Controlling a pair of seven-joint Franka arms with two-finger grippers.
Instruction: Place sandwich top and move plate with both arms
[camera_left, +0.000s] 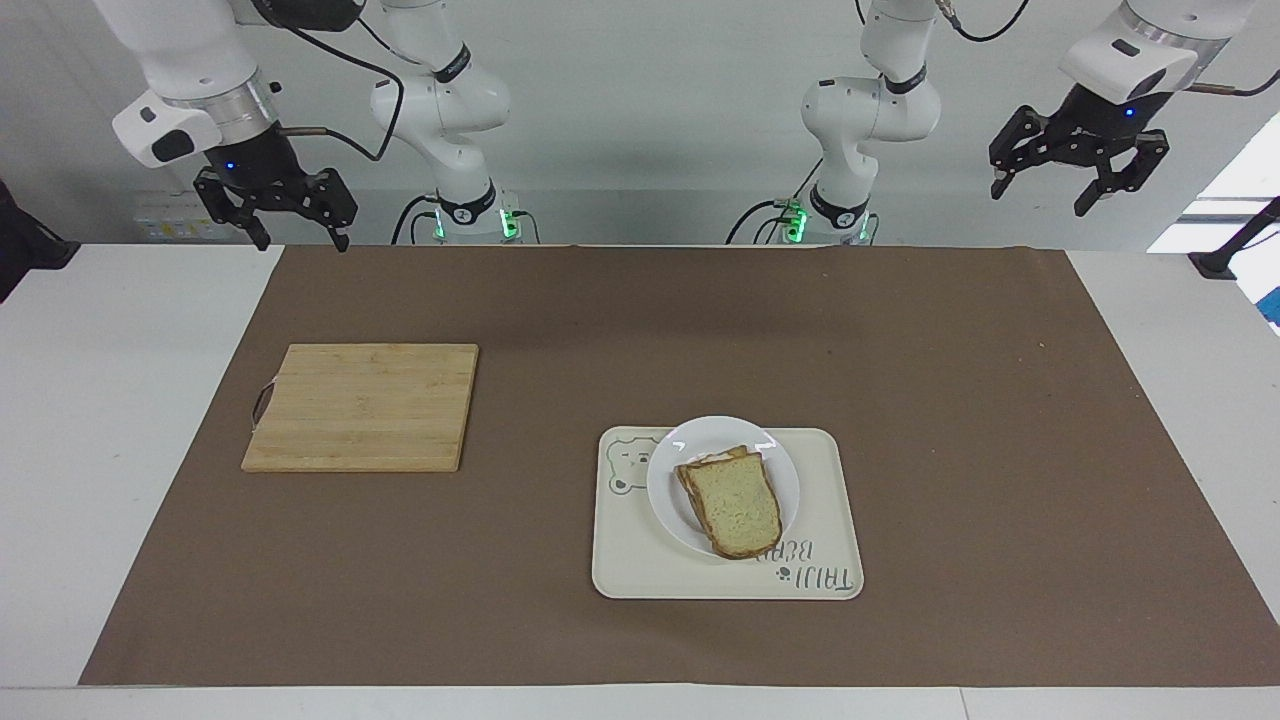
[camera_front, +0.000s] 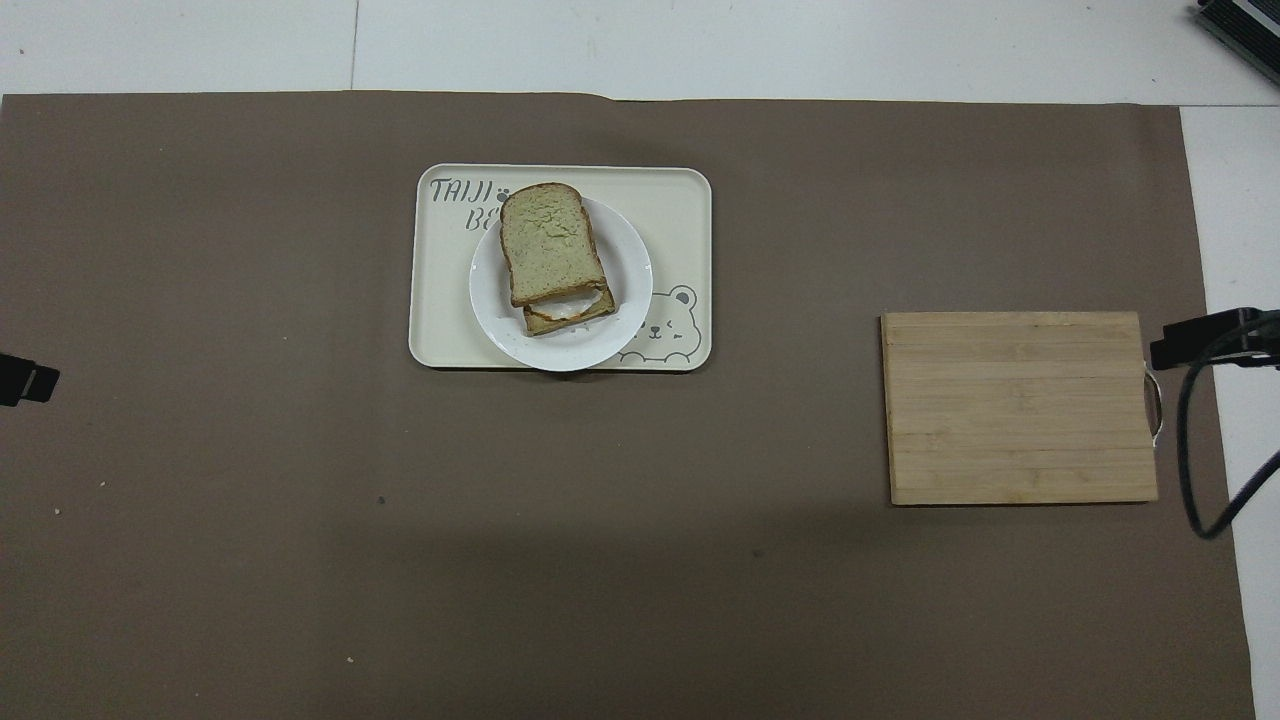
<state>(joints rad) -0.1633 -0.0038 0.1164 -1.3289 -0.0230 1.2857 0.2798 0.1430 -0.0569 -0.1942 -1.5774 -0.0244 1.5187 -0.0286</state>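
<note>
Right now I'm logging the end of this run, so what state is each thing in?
sandwich top: lying on the lower slice, on the plate
plate: resting on the tray
tray: flat on the mat
cutting board: bare
left gripper: raised, open, empty
right gripper: raised, open, empty

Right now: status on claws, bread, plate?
Both claws open, raised at table ends: left, right. Sandwich top stacked on plate, plate on tray. Nothing obstructing.
</note>
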